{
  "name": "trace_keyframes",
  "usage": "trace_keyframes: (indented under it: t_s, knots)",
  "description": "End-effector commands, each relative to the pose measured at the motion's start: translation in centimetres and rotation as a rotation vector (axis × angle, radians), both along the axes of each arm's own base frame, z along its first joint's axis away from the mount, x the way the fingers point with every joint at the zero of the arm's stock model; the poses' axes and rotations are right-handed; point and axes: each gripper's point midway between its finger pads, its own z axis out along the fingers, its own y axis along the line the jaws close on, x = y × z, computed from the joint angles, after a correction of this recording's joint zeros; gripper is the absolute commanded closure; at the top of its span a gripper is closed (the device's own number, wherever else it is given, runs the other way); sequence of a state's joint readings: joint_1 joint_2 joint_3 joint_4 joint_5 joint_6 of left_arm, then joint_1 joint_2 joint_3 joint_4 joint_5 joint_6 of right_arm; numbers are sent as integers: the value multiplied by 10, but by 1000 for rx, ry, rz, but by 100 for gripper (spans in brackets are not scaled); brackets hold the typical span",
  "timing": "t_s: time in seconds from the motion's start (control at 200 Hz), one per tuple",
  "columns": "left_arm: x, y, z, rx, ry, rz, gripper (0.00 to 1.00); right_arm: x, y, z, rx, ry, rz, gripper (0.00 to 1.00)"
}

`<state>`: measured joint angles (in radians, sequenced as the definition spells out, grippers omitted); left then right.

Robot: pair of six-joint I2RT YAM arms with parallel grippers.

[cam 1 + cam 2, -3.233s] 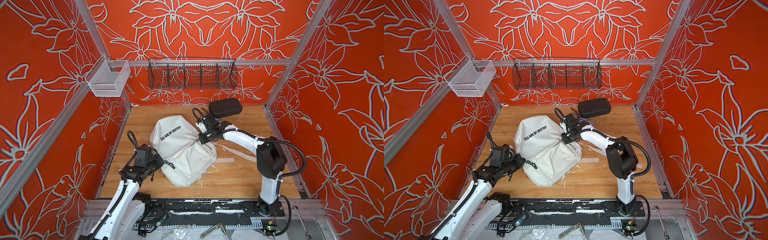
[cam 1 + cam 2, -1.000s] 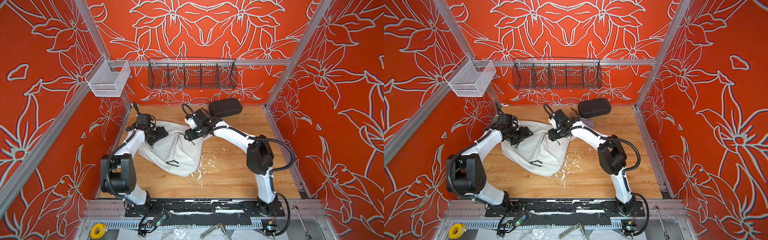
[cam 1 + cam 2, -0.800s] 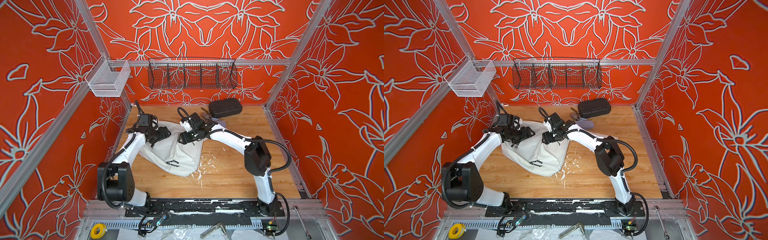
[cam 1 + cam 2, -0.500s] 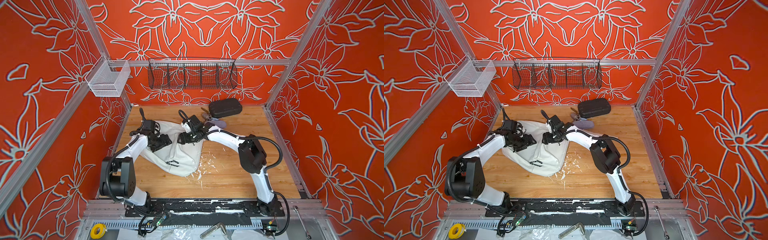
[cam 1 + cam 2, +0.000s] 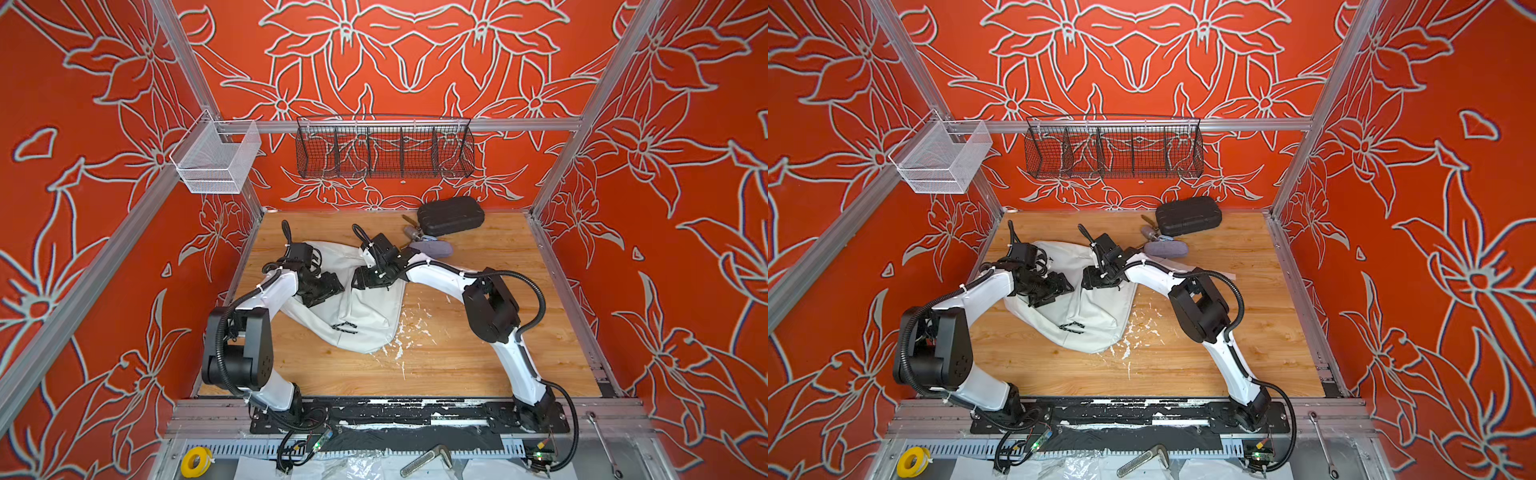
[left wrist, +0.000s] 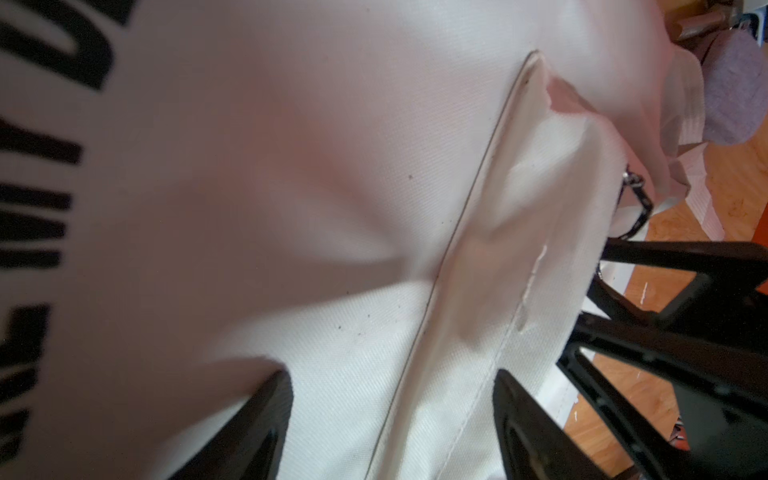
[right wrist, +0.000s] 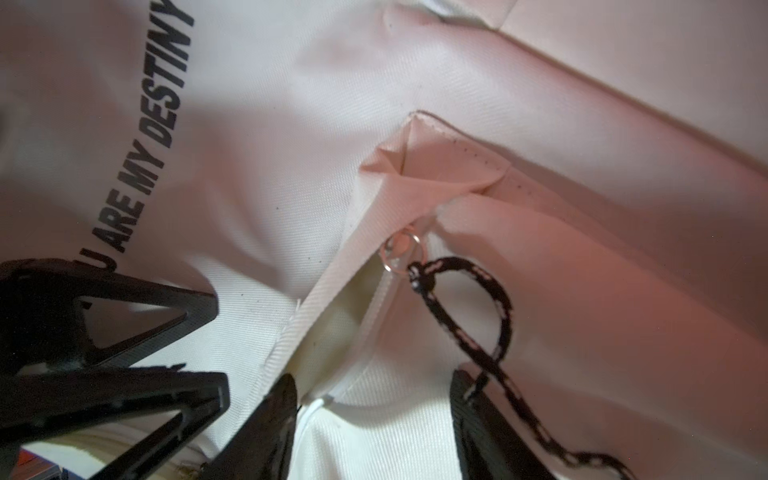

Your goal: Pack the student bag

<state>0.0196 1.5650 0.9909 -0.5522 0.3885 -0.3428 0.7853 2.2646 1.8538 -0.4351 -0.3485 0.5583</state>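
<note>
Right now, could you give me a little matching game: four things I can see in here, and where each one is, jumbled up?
Things:
1. bag
2. black case
3. black basket
4. yellow tape

Places:
A. hanging high at the back
B. off the table, front left in both top views
C. middle of the table
D. lying at the table's back edge

Pairs: 1-C, 2-D, 3-A, 4-B.
</note>
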Motion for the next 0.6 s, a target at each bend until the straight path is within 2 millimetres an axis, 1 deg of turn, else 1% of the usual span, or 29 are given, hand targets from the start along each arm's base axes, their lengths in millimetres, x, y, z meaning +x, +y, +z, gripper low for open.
trace_keyframes:
  t_s: [0.0, 0.03, 0.065, 0.115, 0.18, 0.355, 0.415, 0.455, 0.505, 0.57, 0.595]
  knots:
    - [-5, -2, -8, -10, 33, 4, 24, -5, 6, 5, 4, -6, 13, 22]
    - [-5, -2, -8, -10, 35, 3, 24, -6, 7, 1, -15, 1, 17, 17]
    - [-5, -2, -8, -7, 36, -1, 24, -7, 7, -6, -45, 15, 22, 15]
    - [-6, -1, -9, 1, 42, -4, 24, -6, 8, -14, -80, 17, 21, 15]
    - [-7, 1, -10, 14, 48, -4, 24, -3, 4, -23, -137, -4, -5, 15]
    - [-11, 6, -10, 43, 52, 9, 24, 6, -16, -42, -260, -46, -73, 27]
    - [-11, 7, -9, 44, 48, 15, 24, 5, -14, -47, -250, -44, -64, 35]
    - [-11, 8, -9, 44, 47, 17, 24, 3, -10, -47, -226, -37, -50, 45]
    - [-10, 7, -7, 40, 43, 15, 24, 0, -5, -41, -194, -43, -32, 59]
    - [-8, 6, -5, 33, 37, 16, 24, -3, 1, -26, -157, -71, 3, 72]
    - [-7, 5, -4, 26, 29, 16, 24, -4, 0, -19, -152, -80, 13, 75]
